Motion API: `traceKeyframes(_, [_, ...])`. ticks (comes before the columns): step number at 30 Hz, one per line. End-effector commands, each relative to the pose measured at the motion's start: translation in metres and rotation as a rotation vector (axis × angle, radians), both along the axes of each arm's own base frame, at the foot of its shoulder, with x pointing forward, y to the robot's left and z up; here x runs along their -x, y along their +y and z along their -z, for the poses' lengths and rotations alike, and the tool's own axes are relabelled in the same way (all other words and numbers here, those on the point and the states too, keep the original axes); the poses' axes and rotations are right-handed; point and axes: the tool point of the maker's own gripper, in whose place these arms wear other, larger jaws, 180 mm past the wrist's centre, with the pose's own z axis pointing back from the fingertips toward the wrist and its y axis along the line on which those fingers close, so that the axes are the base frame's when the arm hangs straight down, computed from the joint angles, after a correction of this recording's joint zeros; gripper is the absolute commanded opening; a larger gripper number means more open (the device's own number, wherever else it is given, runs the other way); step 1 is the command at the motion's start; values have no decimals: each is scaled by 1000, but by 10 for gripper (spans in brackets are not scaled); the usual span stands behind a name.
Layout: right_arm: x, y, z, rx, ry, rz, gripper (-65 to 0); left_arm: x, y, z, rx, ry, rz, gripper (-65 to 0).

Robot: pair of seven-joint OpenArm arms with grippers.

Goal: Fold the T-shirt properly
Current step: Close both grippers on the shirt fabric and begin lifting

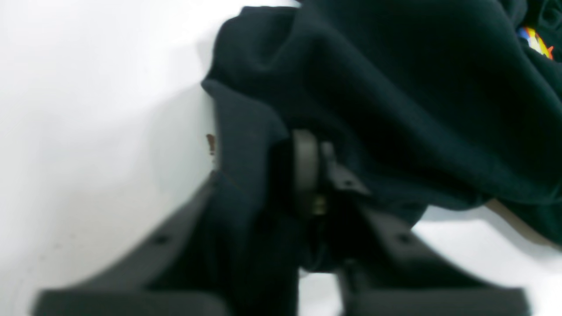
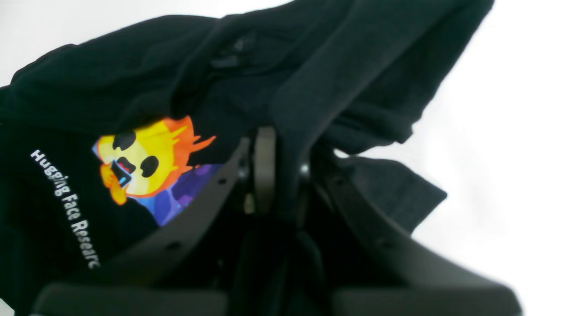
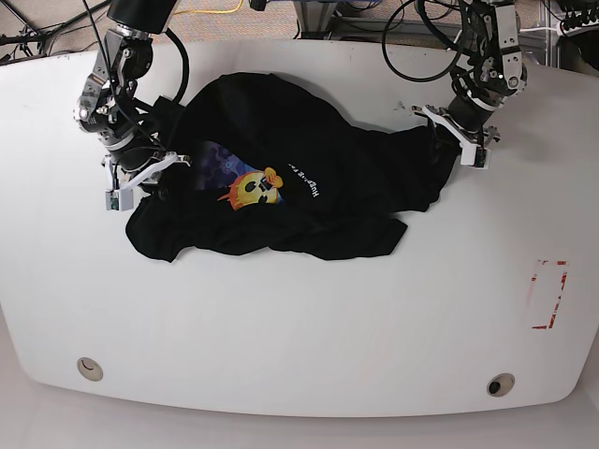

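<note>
The black T-shirt lies crumpled on the white table toward its far edge. The left gripper and the right gripper are each clamped on its fabric.

Both arms reach down low, left claw and right claw each clamped on cloth

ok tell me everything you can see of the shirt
The shirt is black soft cloth, crumpled and unfolded on the white table, spread across its far half. Its print, a yellow-orange flaming face on a blue-purple patch with white lettering beside it, faces up near the middle-left. Folds bunch along the near edge. The right tool is shut on cloth at one end and the left tool is shut on cloth at the other.
</note>
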Motion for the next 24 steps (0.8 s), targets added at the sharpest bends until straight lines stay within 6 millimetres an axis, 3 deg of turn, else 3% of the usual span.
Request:
traceKeyframes(1, [-11,-2,-19,5,-69,-1,-647,13,5,15,-77,90,18,-630])
traceKeyframes(16, [-14,0,-42,50,-113,-22,-649,-6,21,-37,-165,-14,19,-642])
traceKeyframes(24, [-15,5,-69,111,-152,-56,-650,-19,23,-65,-198,-90,20,-647])
